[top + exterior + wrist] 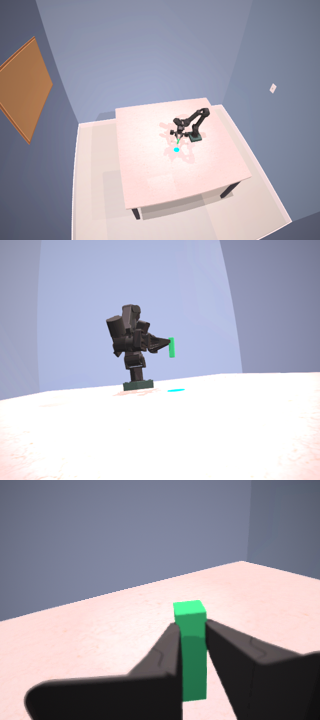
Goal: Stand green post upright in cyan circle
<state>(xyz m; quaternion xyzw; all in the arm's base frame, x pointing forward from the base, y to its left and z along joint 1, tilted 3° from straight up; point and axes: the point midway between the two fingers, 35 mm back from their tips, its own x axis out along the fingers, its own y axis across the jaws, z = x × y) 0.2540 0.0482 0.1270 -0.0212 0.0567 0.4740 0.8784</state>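
While the gripper clamps the upright green post high above the desk, lowering off-centre could miss the cyan circle.

table pink top, dark legs | orange board on wall

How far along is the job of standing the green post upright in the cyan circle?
Done: the green post is picked up and turned upright, clamped near its top by the gripper. In hand: it hangs well above the table, roughly over the cyan circle. Left: lower it into the circle, set it down, open the gripper and withdraw.
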